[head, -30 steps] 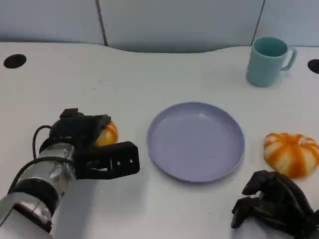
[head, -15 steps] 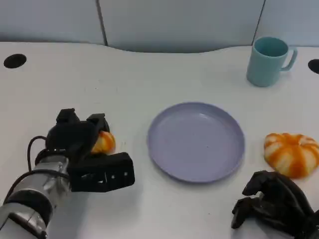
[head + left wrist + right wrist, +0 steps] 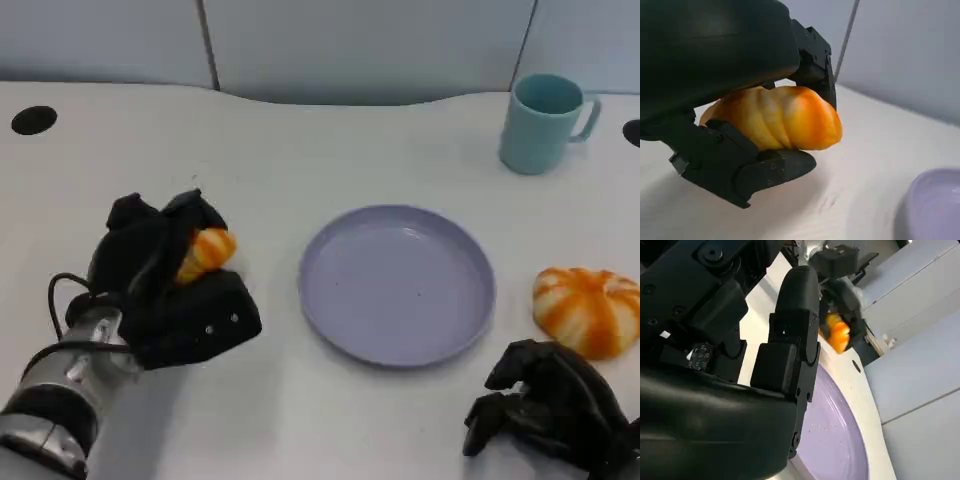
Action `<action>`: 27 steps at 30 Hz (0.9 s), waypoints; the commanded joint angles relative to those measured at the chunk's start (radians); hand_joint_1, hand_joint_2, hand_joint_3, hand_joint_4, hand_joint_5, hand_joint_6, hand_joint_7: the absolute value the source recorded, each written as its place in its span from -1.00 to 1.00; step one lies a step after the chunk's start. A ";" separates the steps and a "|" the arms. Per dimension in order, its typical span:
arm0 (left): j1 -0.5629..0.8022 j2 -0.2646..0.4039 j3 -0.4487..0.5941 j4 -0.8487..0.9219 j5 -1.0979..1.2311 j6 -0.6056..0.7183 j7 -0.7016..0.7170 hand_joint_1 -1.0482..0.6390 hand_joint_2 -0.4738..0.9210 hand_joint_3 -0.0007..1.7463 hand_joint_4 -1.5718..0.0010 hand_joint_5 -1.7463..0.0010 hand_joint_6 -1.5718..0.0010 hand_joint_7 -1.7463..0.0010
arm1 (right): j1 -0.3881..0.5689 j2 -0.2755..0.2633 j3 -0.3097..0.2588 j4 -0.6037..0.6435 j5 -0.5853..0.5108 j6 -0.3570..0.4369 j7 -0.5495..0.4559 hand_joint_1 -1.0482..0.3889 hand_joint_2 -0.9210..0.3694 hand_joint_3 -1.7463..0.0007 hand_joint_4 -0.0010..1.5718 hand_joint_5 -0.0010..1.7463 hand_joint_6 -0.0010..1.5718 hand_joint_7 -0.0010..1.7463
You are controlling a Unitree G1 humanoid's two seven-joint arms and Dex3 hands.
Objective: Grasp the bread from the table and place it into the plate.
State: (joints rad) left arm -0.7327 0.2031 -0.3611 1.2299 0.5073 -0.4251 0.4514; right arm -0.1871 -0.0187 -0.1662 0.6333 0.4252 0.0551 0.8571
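Observation:
My left hand (image 3: 165, 275) grips a small orange-and-yellow bread roll (image 3: 205, 251) to the left of the plate. In the left wrist view the roll (image 3: 777, 117) is clamped between the fingers (image 3: 747, 167) and the palm, lifted a little off the white table. The lilac plate (image 3: 397, 284) lies in the middle with nothing in it. My right hand (image 3: 545, 410) rests at the lower right with its fingers curled in on nothing. The right wrist view looks past that hand (image 3: 790, 365) to the plate (image 3: 832, 432) and the held roll (image 3: 836, 333).
A larger orange-and-white striped bread (image 3: 587, 308) lies on the table right of the plate, just beyond my right hand. A teal mug (image 3: 540, 122) stands at the back right. Dark holes (image 3: 33, 120) mark the table's far corners.
My left hand has closed around the small roll, turned and raised it off the table, shifting slightly toward the back. The right hand has stayed put.

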 commanded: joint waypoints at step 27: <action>-0.139 -0.121 -0.041 -0.186 0.025 -0.140 -0.180 -0.02 0.19 0.77 -0.24 -1.00 -0.02 -1.00 | 0.031 0.006 0.024 -0.014 -0.012 0.012 -0.037 -0.22 -1.00 0.73 -0.23 0.66 -0.08 -0.05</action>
State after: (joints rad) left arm -0.8513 0.0758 -0.3770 1.0440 0.5056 -0.5360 0.2872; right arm -0.1880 -0.0077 -0.1476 0.6217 0.4225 0.0546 0.8363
